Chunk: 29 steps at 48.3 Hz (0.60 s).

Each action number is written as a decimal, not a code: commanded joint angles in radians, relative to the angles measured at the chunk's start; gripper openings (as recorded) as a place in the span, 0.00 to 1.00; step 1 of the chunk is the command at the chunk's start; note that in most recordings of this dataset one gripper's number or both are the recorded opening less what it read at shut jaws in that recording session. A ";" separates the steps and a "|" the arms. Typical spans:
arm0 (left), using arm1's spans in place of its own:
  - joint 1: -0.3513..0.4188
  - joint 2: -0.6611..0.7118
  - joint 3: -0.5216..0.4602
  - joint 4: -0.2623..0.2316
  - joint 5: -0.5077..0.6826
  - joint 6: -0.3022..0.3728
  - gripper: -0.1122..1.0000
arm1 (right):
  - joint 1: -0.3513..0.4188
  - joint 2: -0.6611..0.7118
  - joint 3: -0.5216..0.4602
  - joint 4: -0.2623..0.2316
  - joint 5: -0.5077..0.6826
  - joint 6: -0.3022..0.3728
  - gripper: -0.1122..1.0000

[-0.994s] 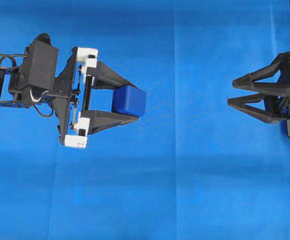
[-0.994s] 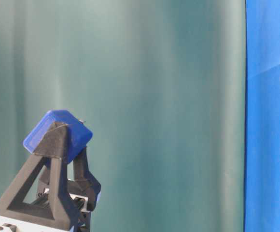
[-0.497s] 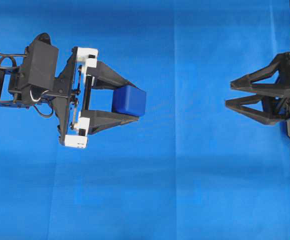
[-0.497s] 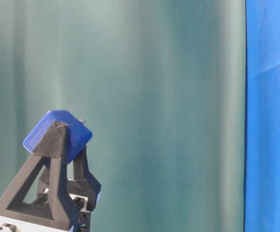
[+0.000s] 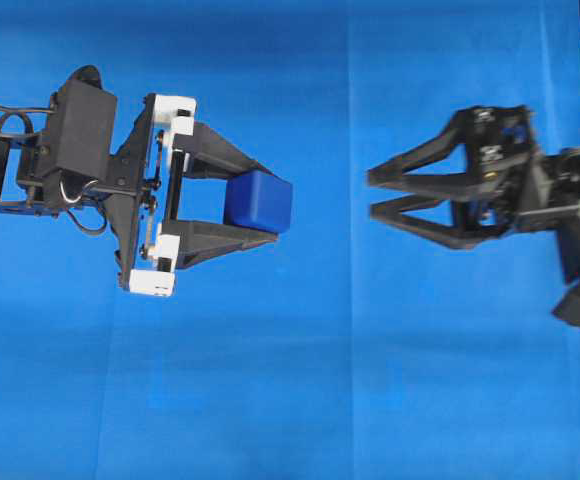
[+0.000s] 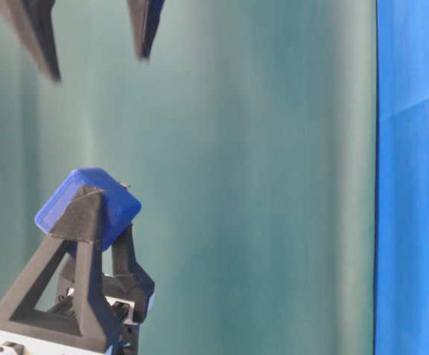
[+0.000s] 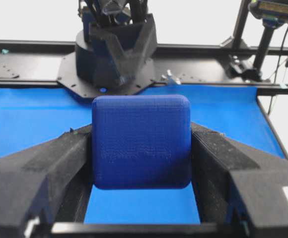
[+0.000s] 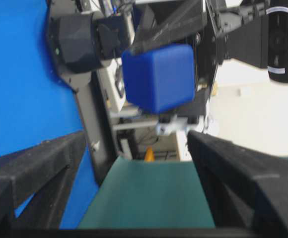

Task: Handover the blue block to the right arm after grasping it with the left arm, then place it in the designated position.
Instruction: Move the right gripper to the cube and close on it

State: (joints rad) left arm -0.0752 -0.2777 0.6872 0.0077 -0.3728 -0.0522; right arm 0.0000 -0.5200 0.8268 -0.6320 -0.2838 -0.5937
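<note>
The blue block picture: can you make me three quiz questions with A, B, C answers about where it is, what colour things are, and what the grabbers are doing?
1. Where is the blue block?
A. Lying on the cloth
B. Between the left gripper's fingers
C. In the right gripper

2. What colour is the cloth?
A. Bright blue
B. Red
C. Yellow

3. How is the right gripper?
A. Shut on the block
B. Open, empty
C. Shut, empty

Answers:
1 B, fingers press both its sides.
2 A, blue fills the overhead view.
3 B, its fingers are spread with a gap to the block.
</note>
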 commanded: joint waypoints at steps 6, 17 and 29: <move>0.002 -0.017 -0.015 0.002 -0.011 -0.003 0.54 | 0.000 0.092 -0.107 -0.002 -0.048 -0.005 0.95; 0.003 -0.017 -0.015 0.002 -0.009 -0.003 0.54 | 0.000 0.210 -0.204 -0.002 -0.048 -0.005 0.95; 0.003 -0.018 -0.014 0.000 -0.009 -0.005 0.54 | 0.002 0.299 -0.295 0.000 -0.043 -0.005 0.95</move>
State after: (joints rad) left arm -0.0736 -0.2777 0.6872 0.0077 -0.3728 -0.0552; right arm 0.0000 -0.2270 0.5783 -0.6335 -0.3237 -0.6013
